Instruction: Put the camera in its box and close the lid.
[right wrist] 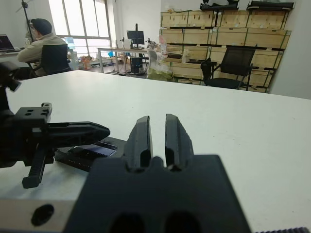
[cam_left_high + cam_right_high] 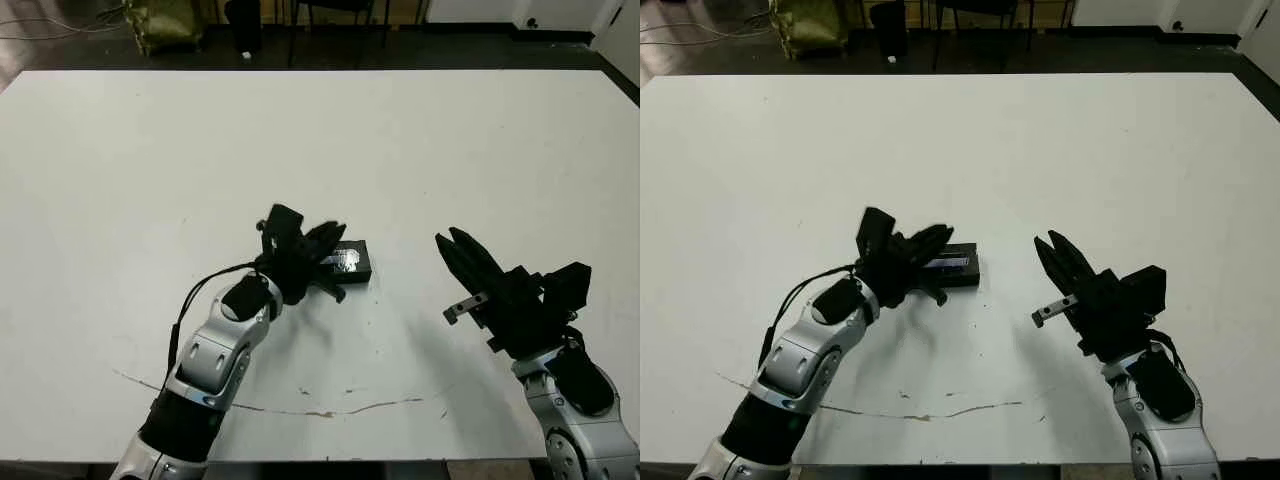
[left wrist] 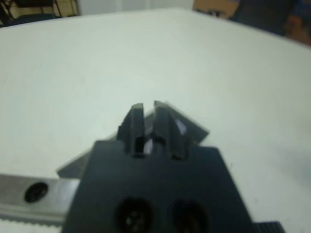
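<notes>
The white table (image 2: pixel 320 140) is carrying one small black item near its middle: the box (image 2: pixel 352 262), with the lid (image 2: pixel 952 262) lying on top of it, its glossy window showing a pale bluish streak. The camera itself is not showing in any view, so whether it is inside cannot be told.

The left gripper (image 2: pixel 325 248) is hovering over the box's end at roughly nine o'clock from it, its black fingers (image 2: pixel 322 240) overlapping that end in the head views. In the left wrist view the two fingers (image 3: pixel 136 124) are standing almost together with only a narrow slit between them, gripping nothing, and the lid's corner is peeking out just beyond them.

The right gripper (image 2: pixel 455 245) is waiting at about three o'clock from the box, well apart from it and above bare tabletop, pointing toward eleven o'clock. Its fingers (image 1: pixel 140 138) are likewise drawn nearly together, empty.

Beyond the table in the right wrist view, a person (image 1: pixel 41 46) is sitting at a desk.
</notes>
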Controlling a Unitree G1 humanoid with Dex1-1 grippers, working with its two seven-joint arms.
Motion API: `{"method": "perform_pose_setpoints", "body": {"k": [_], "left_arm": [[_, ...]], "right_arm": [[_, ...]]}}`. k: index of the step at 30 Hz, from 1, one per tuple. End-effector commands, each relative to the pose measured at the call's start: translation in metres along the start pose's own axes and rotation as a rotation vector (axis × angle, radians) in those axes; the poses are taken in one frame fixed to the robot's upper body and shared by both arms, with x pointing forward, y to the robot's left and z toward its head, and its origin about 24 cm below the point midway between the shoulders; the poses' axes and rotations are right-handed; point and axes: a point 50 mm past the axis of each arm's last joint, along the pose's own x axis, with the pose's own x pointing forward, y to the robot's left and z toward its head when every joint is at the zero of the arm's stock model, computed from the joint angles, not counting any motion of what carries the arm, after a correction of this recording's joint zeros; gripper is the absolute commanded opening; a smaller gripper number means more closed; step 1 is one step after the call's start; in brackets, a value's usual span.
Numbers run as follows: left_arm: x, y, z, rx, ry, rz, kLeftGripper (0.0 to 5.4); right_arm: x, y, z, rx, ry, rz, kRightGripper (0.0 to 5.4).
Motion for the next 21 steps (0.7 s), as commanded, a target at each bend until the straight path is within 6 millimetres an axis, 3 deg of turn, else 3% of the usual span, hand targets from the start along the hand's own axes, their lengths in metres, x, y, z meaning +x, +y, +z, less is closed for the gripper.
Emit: {"method": "perform_pose_setpoints", "body": {"k": [1, 14, 21], "left_arm": [[-0.012, 0.007, -0.032, 0.002, 0.141, 0.015, 0.02], [-0.029, 0.019, -0.059, -0.008, 0.252, 0.028, 0.02], [-0.033, 0.019, -0.030, -0.047, 0.162, 0.061, 0.02]], "right_arm": [[-0.003, -0.002, -0.006, 0.003, 0.047, -0.010, 0.00], [-0.002, 0.000, -0.004, 0.005, 0.033, 0.002, 0.00], [-0.003, -0.001, -0.005, 0.028, 0.033, 0.003, 0.00]]}}
